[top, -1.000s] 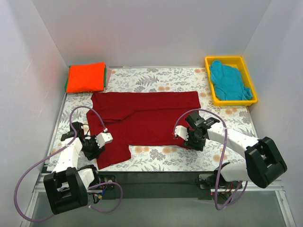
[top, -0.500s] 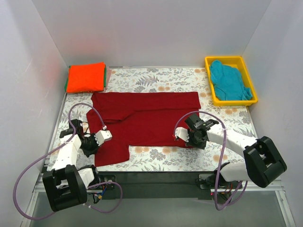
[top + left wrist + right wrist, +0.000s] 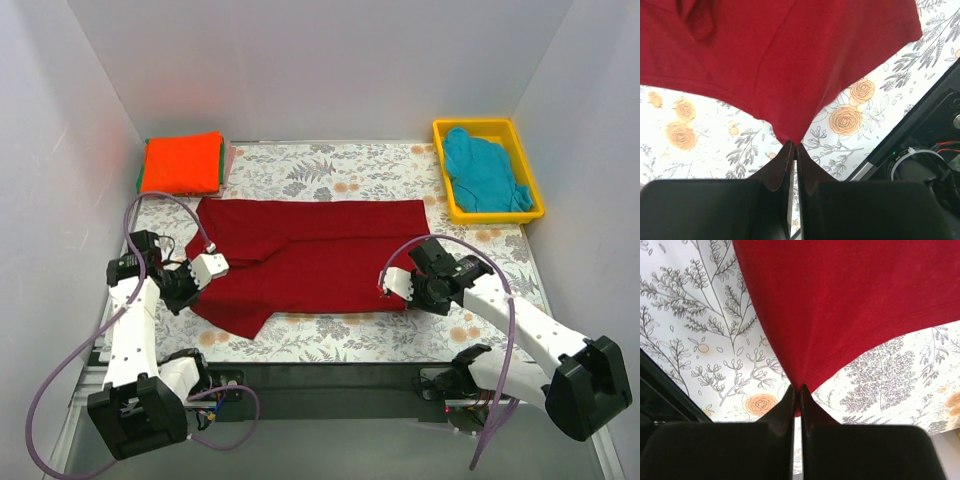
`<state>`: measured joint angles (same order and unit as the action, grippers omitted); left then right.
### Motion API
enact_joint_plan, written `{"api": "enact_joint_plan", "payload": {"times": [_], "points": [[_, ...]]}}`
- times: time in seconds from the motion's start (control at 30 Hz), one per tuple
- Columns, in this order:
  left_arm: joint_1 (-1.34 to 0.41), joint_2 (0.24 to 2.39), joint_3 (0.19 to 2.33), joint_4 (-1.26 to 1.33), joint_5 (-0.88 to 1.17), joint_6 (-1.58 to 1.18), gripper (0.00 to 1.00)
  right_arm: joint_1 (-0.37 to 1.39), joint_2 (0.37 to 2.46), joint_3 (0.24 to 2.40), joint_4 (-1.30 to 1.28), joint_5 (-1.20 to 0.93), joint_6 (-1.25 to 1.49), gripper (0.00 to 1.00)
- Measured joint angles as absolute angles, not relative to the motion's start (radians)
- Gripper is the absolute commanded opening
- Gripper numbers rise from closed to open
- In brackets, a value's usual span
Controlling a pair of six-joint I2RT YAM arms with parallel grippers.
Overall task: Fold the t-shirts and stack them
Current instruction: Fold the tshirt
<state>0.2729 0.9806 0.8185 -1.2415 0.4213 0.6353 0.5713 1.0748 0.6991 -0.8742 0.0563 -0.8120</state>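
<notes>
Both your left gripper (image 3: pixel 794 148) and right gripper (image 3: pixel 796 390), clamped on the near edge of the maroon t-shirt (image 3: pixel 310 255), have lifted it; orange t-shirt (image 3: pixel 182 162) lies far-left corner, teal t-shirt (image 3: pixel 485 172) in the far-right yellow bin (image 3: pixel 489 124).

Matt maroon cloth t-shirt (image 3: pixel 310 255)

Left arm (image 3: pixel 130 330): goes up from its base to a raised elbow at the table's left edge, forearm straight ahead, gripper turned in toward centre. Left gripper (image 3: pixel 186 292) low, wrist cam shows fingers (image 3: pixel 777 170) pressed together, pinching a point of the maroon shirt (image 3: pixel 790 60) at the tips. Right arm (image 3: pixel 520 320): stretched up and left from its base, wrist low over the table. Right gripper (image 3: pixel 408 297) points left, fingers (image 3: pixel 810 410) closed tight on a shirt edge, cloth fanning out from the tips.
</notes>
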Motion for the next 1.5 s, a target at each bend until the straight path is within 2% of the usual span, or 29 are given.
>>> {"api": "enact_joint_plan", "payload": {"times": [0.17,0.4,0.6,1.13,1.5], "points": [[0.274,1.095,0.986,-1.273,0.456,0.579,0.0,0.517,1.09,0.757,-0.925,0.047,-0.873,0.01],[0.275,1.381,1.297,-1.21,0.545,0.448,0.0,0.392,1.302,0.971,-0.94,-0.004,-0.948,0.01],[0.268,1.565,1.441,-1.133,0.583,0.343,0.0,0.325,1.479,1.148,-0.937,-0.038,-1.006,0.01],[0.204,1.769,1.471,-0.932,0.514,0.167,0.0,0.261,1.752,1.375,-0.938,-0.056,-1.079,0.01],[0.204,1.813,1.47,-0.88,0.472,0.143,0.0,0.261,1.917,1.488,-0.935,-0.047,-1.101,0.01]]}}
